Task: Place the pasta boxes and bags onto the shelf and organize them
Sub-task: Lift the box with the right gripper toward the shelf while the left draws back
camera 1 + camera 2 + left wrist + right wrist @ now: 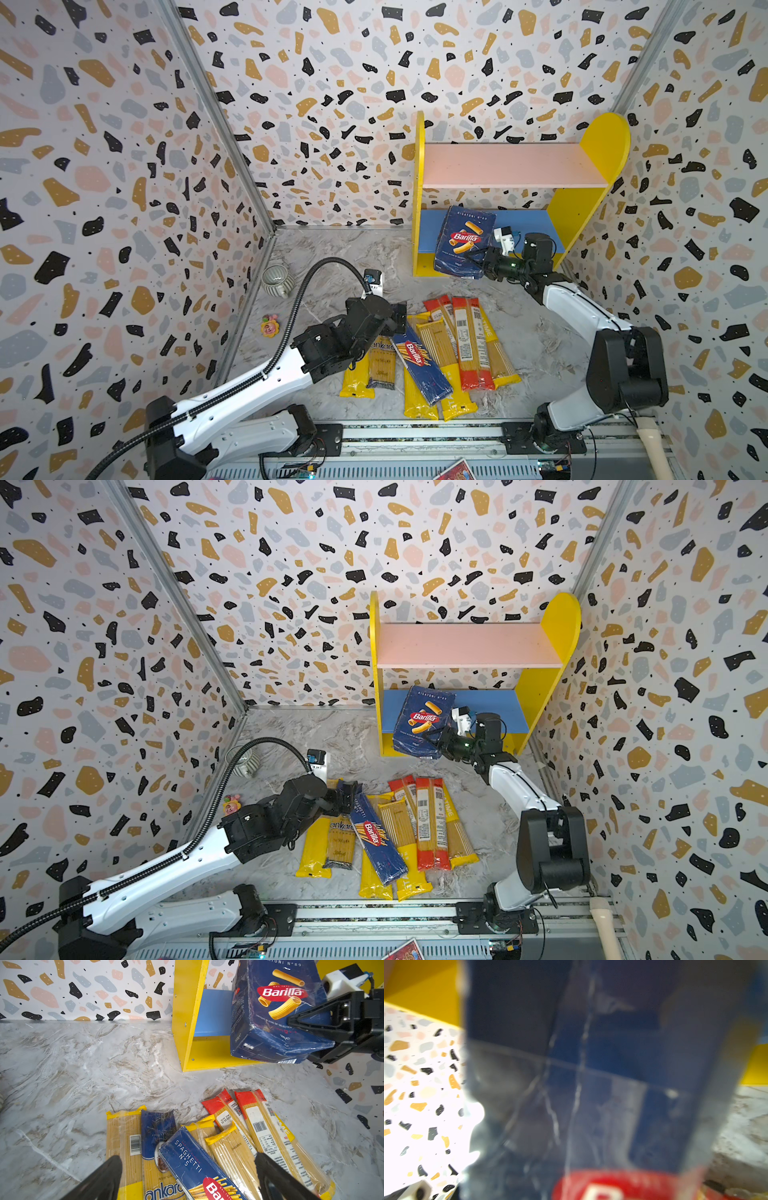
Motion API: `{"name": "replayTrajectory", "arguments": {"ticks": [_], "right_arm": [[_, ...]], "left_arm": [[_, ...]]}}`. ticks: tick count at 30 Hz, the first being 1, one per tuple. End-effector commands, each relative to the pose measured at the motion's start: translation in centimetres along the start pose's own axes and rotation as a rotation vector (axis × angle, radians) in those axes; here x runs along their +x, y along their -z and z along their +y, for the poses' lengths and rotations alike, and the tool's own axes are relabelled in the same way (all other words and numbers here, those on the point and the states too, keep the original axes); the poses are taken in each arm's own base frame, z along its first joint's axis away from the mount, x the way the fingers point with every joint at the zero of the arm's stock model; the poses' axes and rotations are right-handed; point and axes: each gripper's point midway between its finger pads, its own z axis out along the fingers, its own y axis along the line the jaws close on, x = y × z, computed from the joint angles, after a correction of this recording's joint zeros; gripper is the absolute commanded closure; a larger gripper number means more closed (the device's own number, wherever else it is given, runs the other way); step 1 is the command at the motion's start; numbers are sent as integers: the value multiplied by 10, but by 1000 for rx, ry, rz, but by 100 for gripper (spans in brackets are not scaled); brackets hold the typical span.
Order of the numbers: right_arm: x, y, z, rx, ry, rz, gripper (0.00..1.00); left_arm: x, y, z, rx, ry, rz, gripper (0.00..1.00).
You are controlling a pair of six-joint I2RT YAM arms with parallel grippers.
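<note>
The marbled surface [353, 257] is carrying everything. The shelf [604, 143] is standing at its far right against the back wall. It is showing yellow round-topped sides, a pink upper board, a blue lower board and a yellow base front.

The wide box [463, 243], dark blue with a red logo and a rigatoni picture under crinkled clear wrap, is hanging tilted before the shelf's lower opening. Its bottom edge is sitting level with the yellow base front; whether it is touching the blue board cannot be told. The right tool [476, 266] is clamping this box at its lower right corner, one finger lying across the front face.

The long box [419, 361], dark blue and narrow, is lying slantwise on top of the bags in the near middle. These are lying side by side and overlapping: four yellow-ended bags [355, 378], two red-orange bags [471, 345] and one dark blue bag [381, 365].

The left tool [188, 1158] is hovering above the long box's far end, its jaws standing wide apart and holding nothing.
</note>
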Motion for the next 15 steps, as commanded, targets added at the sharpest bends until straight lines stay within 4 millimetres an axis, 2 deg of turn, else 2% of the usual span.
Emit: {"name": "replayTrajectory", "arguments": {"ticks": [1,8,15], "right_arm": [[-51,12,57,-94,260,-115,60],[-84,-6,46,-88,272,-95,59],[-101,-34,25,-78,228,-39,58]], "left_arm": [[-17,1,-4,27,1,-29,0],[-23,-2,4,38,37,-24,0],[-23,-8,11,23,43,-15,0]]}}
